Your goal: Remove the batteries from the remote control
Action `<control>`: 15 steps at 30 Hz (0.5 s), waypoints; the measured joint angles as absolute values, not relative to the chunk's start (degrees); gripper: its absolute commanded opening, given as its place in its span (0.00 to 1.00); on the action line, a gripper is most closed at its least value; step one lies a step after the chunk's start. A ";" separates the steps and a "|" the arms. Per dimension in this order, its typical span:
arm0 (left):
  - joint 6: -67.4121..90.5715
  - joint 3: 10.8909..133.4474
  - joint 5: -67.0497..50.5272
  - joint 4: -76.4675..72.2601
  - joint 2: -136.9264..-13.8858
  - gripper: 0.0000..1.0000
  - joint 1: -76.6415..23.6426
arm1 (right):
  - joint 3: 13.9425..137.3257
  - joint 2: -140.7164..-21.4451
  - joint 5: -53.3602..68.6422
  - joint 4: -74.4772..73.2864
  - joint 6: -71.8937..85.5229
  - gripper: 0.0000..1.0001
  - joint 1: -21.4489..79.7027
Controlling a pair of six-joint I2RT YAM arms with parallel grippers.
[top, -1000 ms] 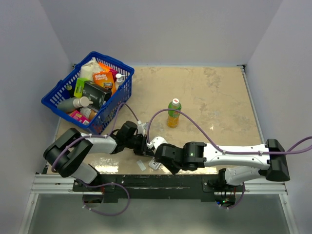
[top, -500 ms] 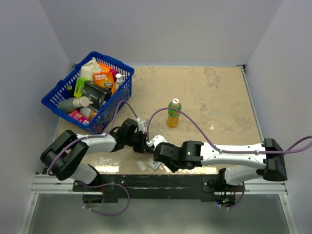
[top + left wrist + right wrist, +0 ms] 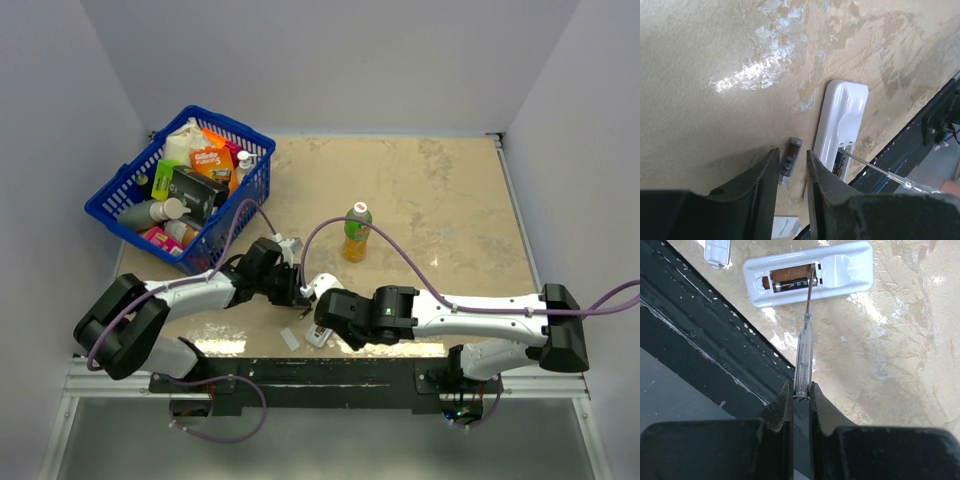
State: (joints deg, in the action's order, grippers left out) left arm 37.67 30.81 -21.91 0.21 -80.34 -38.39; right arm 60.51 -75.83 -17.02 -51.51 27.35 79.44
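The white remote control (image 3: 840, 270) lies back up near the table's front edge, with its compartment open. One dark battery (image 3: 792, 286) sits in the compartment. My right gripper (image 3: 800, 387) is shut on a clear-handled screwdriver (image 3: 804, 350), whose tip rests in the compartment by that battery. A second battery (image 3: 789, 165) lies loose on the table beside the remote (image 3: 842, 125). My left gripper (image 3: 792, 152) is open, and its fingers straddle this battery just above it. In the top view both grippers, left (image 3: 297, 293) and right (image 3: 322, 318), crowd over the remote (image 3: 317, 337).
The small white battery cover (image 3: 717, 250) lies on the table by the remote's open end, also showing in the top view (image 3: 290, 340). The black table edge rail (image 3: 700, 340) runs close by. A green bottle (image 3: 356, 232) stands mid-table. A blue basket (image 3: 110, 205) of goods is at the far left.
My left arm's elbow has swung left and its gripper has shifted slightly away from the front edge. My right gripper has stayed almost still with the screwdriver.
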 measured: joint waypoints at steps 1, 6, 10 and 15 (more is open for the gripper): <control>37.60 31.00 -21.56 0.62 -80.23 0.33 -38.33 | 60.64 -75.83 -17.02 -51.48 27.35 0.00 79.44; 36.75 31.18 -20.29 2.39 -79.88 0.33 -38.24 | 61.08 -75.83 -16.97 -51.27 27.33 0.00 79.44; 36.18 31.18 -19.79 3.01 -79.88 0.33 -37.91 | 61.08 -75.83 -16.34 -51.20 27.40 0.00 79.44; 35.24 31.20 -18.98 4.05 -79.88 0.34 -37.47 | 60.14 -75.55 -15.27 -50.43 27.88 0.00 79.44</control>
